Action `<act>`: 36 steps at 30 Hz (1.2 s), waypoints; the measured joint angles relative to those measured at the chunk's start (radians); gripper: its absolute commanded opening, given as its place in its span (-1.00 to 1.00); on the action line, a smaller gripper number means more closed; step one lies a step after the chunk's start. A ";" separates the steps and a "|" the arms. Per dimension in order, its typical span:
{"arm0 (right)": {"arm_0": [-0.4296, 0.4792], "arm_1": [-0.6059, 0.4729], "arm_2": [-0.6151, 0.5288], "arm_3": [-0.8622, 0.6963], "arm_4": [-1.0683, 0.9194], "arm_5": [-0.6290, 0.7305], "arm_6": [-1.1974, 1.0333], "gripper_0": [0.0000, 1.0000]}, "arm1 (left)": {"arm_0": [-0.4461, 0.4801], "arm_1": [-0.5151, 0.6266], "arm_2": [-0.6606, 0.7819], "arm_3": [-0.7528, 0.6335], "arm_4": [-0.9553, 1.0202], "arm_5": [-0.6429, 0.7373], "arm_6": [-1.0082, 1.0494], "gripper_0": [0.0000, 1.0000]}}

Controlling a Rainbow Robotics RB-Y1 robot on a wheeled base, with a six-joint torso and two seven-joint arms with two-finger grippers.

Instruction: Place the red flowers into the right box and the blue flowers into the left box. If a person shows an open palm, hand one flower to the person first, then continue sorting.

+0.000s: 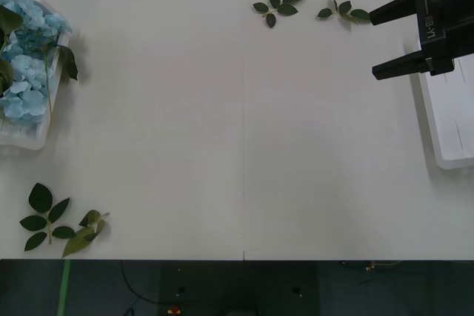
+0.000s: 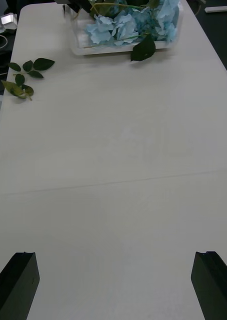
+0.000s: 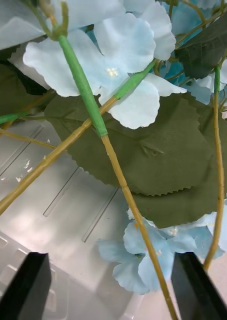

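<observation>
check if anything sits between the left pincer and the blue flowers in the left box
Nothing visible does. The open left pincer hangs right over the blue flowers lying in the left box, with one yellow-green stalk running between its fingers.

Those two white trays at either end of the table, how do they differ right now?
The left box is piled with blue flowers, a leaf hanging over its rim; what shows of the right box holds no flowers. The left box sits uncovered in the front view, while the right gripper, fingers open, hovers at the right box's far end. Both are shallow white slotted trays.
</observation>
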 measured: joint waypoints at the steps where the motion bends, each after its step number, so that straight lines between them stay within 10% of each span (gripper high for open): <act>1: 0.000 0.000 0.000 0.000 0.000 0.000 0.000 0.79 | 0.000 0.000 0.000 -0.001 0.000 -0.004 0.000 1.00; 7: 0.001 0.000 0.000 0.000 0.000 0.000 0.000 0.80 | 0.033 0.015 0.009 -0.079 0.003 -0.003 0.000 1.00; 22: 0.002 0.000 0.001 -0.001 0.000 0.000 0.000 0.89 | 0.322 0.051 0.469 -0.853 0.008 0.500 -0.029 1.00; 28: 0.002 0.001 0.002 -0.001 0.000 0.000 0.000 1.00 | 0.404 -0.029 0.382 -1.102 -0.187 0.429 -0.077 1.00; 36: 0.003 0.001 0.002 -0.001 0.000 -0.001 0.000 1.00 | 0.413 -0.084 0.067 -1.108 -0.252 0.233 -0.256 1.00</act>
